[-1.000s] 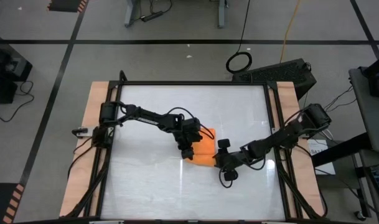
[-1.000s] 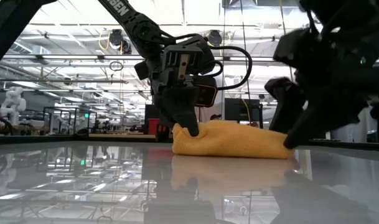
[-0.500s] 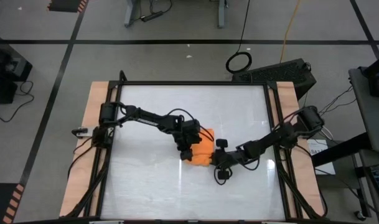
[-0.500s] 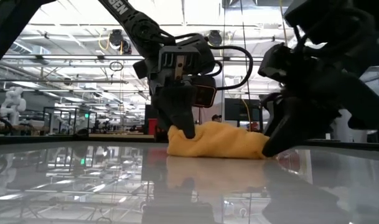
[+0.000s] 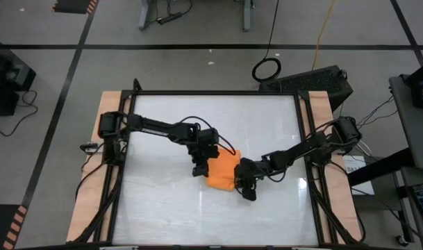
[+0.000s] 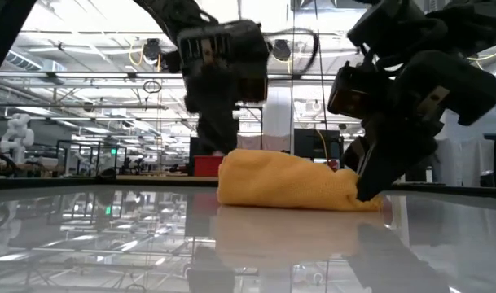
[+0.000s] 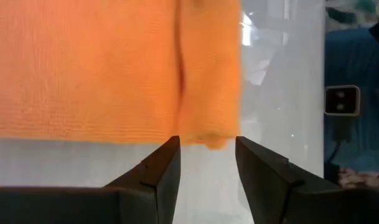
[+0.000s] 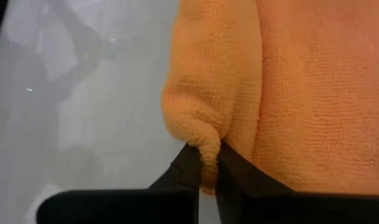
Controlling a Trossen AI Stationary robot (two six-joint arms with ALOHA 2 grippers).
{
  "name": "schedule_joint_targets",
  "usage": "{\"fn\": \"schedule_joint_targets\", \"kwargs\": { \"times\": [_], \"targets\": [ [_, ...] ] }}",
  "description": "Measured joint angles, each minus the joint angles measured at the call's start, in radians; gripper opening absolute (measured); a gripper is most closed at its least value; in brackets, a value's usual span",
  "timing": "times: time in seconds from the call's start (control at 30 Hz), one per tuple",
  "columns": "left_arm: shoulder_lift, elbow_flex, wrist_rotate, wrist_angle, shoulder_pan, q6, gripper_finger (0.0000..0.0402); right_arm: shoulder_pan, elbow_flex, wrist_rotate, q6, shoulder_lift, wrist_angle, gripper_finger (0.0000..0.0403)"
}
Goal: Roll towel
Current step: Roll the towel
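Here, right tool (image 8: pixel 205 163) pinching towel (image 5: pixel 224 170) edge, left tool (image 7: pixel 206 163) parted

Two dark jointed arms with looping black cables; each tool seems matte black.

The bright orange soft cloth towel (image 5: pixel 223 171) lies near the glossy white worktop's (image 5: pixel 162 208) centre, the left gripper (image 5: pixel 199 165) seemingly just left, the right gripper (image 5: pixel 239 182) at its lower right.
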Motion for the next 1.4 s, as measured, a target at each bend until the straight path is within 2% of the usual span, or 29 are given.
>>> {"fn": "schedule_joint_targets", "kwargs": {
  "times": [0.17, 0.43, 0.53, 0.63, 0.8, 0.93, 1.13, 1.3, 1.4],
  "targets": [
    [-0.075, 0.000, -0.074, 0.023, -0.050, 0.103, 0.0159, -0.033, -0.002, -0.081, 0.033, -0.001, 0.011, 0.0011],
    [-0.088, 0.001, -0.390, 0.102, -0.226, 0.343, 0.0159, -0.077, -0.002, -0.176, 0.046, 0.000, 0.018, 0.0011],
    [-0.063, 0.001, -0.468, 0.129, -0.272, 0.393, 0.0164, -0.088, -0.002, -0.196, 0.047, 0.000, 0.023, 0.0011],
    [-0.037, 0.001, -0.492, 0.169, -0.298, 0.396, 0.0185, -0.092, -0.002, -0.199, 0.051, 0.000, 0.027, 0.0011],
    [0.002, 0.001, -0.560, 0.143, -0.308, 0.392, 0.0242, -0.094, -0.003, -0.201, 0.062, 0.000, 0.033, 0.0011],
    [0.012, -0.004, -0.631, 0.097, -0.311, 0.388, 0.0258, -0.094, -0.003, -0.200, 0.070, 0.000, 0.039, 0.0011],
    [0.012, -0.066, -0.626, 0.111, -0.310, 0.386, 0.0234, -0.093, -0.003, -0.195, 0.087, 0.000, 0.046, 0.0011],
    [0.012, -0.122, -0.626, 0.216, -0.310, 0.309, 0.0194, -0.093, -0.003, -0.194, 0.097, 0.000, 0.052, 0.0011],
    [0.016, -0.150, -0.679, 0.294, -0.311, 0.251, 0.0167, -0.094, -0.004, -0.194, 0.106, 0.000, 0.061, 0.0011]
  ]
}}
